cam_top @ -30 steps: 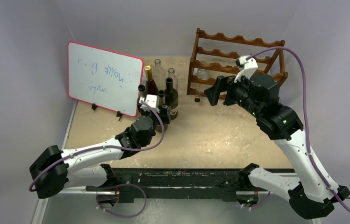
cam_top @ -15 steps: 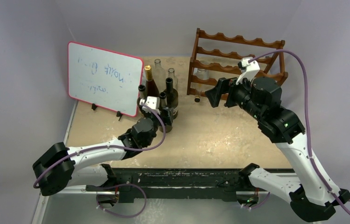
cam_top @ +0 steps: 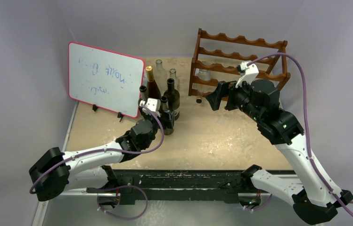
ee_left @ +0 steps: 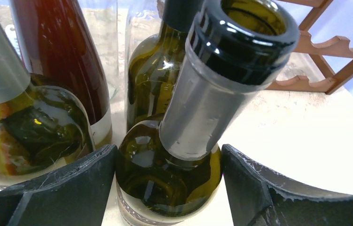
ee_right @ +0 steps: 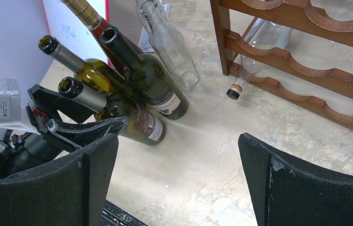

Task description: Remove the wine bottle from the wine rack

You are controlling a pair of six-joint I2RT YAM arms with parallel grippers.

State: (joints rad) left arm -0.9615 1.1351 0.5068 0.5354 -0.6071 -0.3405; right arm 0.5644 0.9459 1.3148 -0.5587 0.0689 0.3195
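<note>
Wine bottle (ee_right: pixel 265 34) lies in the wine rack (ee_right: pixel 221 37) beyond the wide-open, empty right gripper (ee_right: pixel 178 153), while the left gripper (ee_left: pixel 168 155) flanks a green bottle (ee_left: pixel 165 186), grip unclear.

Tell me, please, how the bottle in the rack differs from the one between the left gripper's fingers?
The rack bottle is clear glass; the flanked bottle is dark green. The rack bottle lies on its side in the wine rack, seemingly capped; the flanked bottle stands on the table, mouth open.
</note>
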